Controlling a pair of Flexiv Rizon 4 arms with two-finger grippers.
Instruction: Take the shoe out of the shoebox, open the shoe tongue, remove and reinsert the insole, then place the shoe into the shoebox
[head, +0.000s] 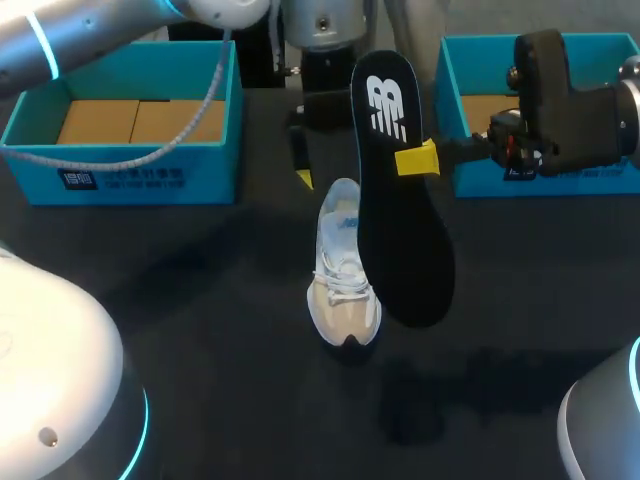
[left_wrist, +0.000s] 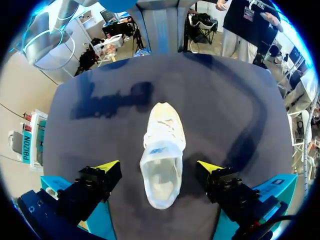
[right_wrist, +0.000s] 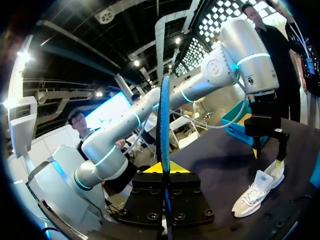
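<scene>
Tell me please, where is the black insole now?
In the head view the insole hangs above the middle of the table, pinched by the right gripper, just right of the white shoe.

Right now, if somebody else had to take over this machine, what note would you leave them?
Right hand: shut on the insole, holding it in the air over the table.
Left hand: open, fingers either side of the shoe at its heel end, not gripping.
The shoe stands upright on the table, between the two blue boxes.
Done: shoe taken out, insole pulled out.
Left to do: slide the insole back in, then put the shoe into its box.
</scene>
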